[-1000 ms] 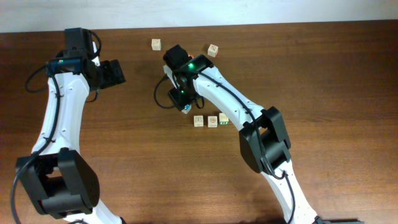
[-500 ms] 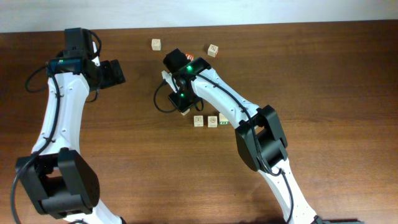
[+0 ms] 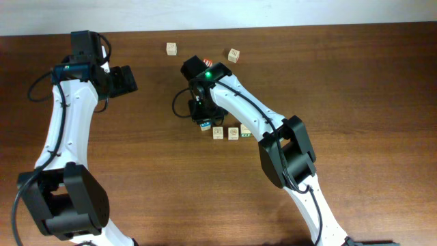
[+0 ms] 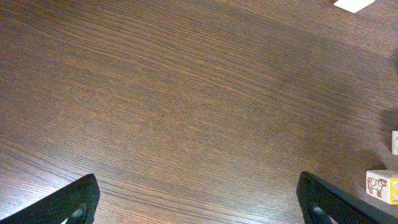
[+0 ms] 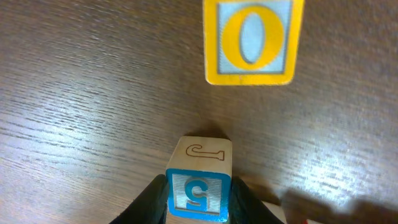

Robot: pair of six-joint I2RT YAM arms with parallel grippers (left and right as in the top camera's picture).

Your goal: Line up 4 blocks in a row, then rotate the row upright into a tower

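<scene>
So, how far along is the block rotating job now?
Done: three cubes sit in a row; whether rotated, I cannot tell. In hand: the right claw grips the blue-faced cube beside them. Remaining: probably turning and placing it. The left claw is open, idle.

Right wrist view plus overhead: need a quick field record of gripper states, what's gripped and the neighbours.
right gripper: shut on blue-faced block, one finger against each side
block top face: engraved J
ahead of it: yellow O block, apart, not touching
left gripper: open, empty, over bare table
nearby row: ends with green-marked block
</scene>
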